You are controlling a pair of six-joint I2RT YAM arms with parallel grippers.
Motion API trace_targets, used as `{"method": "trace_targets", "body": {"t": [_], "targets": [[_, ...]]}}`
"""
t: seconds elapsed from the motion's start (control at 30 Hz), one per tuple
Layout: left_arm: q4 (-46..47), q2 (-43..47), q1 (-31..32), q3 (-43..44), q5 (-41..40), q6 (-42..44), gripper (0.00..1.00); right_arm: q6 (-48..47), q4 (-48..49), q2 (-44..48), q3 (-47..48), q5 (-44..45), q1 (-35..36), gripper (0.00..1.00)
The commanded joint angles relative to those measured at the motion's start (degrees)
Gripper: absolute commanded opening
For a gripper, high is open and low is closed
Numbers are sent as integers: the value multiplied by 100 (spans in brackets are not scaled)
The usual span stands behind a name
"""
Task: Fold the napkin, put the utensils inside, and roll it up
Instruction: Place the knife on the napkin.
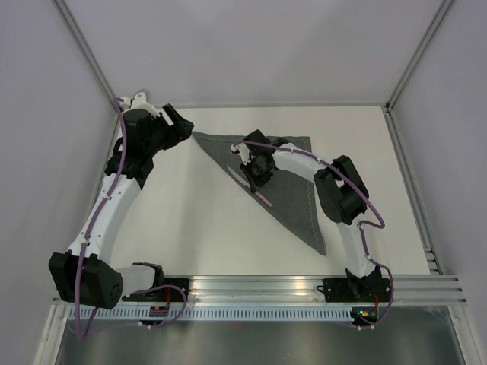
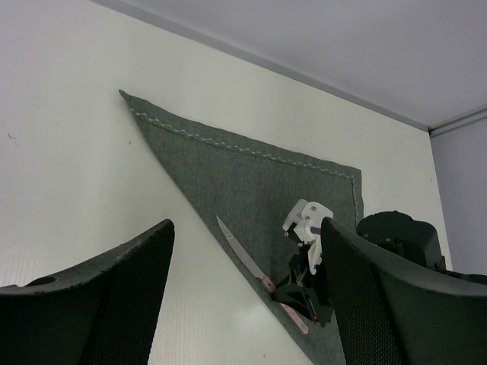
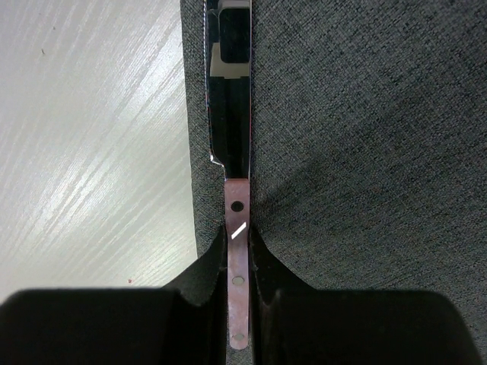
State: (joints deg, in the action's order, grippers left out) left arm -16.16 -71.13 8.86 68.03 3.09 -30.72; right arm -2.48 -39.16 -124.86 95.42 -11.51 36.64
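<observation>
The napkin (image 1: 293, 171) is a dark grey cloth folded into a triangle, with its long folded edge running diagonally toward the near right. It also shows in the left wrist view (image 2: 236, 171) and the right wrist view (image 3: 365, 137). One utensil, a knife (image 1: 242, 181) with a silvery blade and a pinkish handle (image 3: 238, 243), lies along that folded edge on the cloth. My right gripper (image 1: 259, 181) is shut on the knife's handle, its fingers pressed to both sides (image 3: 238, 262). My left gripper (image 1: 180, 126) is open and empty by the napkin's far left corner (image 2: 245, 228).
The white table (image 1: 190, 220) is bounded by grey walls at the back and sides and by a metal rail (image 1: 259, 289) at the near edge. The right arm's forearm (image 1: 341, 190) hangs over the napkin's right side.
</observation>
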Motion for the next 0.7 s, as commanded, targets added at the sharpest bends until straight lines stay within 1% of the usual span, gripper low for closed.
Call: {"method": "trace_targets", "body": {"t": [0.0,0.2,0.3,0.4,0.43,0.5,0.53,0.6,0.63,0.67], "targets": [[105,73,1,-79,-1,242,82,160,75,-65,153,202,45,1],[122,100,1,-97,-19,259,82,178,92,-82,153,228,45,1],[122,135,1,-79,-11,277,82,195,75,-74,161,219,36,5],[131,152,1,-71,-19,312,83,195,57,-56,170,228,36,14],[157,161,1,-71,-2,330,85,195,57,-48,170,228,36,20],[227,196,1,-97,69,382,87,187,31,-21,205,210,45,27],[262,205,1,-114,77,409,99,178,14,5,223,210,36,34],[377,258,1,-132,174,479,100,178,-13,32,258,184,36,39],[473,275,-7,-141,174,479,100,178,-30,75,284,184,45,43],[535,310,-7,-176,165,471,100,178,-65,84,302,184,36,45]]}}
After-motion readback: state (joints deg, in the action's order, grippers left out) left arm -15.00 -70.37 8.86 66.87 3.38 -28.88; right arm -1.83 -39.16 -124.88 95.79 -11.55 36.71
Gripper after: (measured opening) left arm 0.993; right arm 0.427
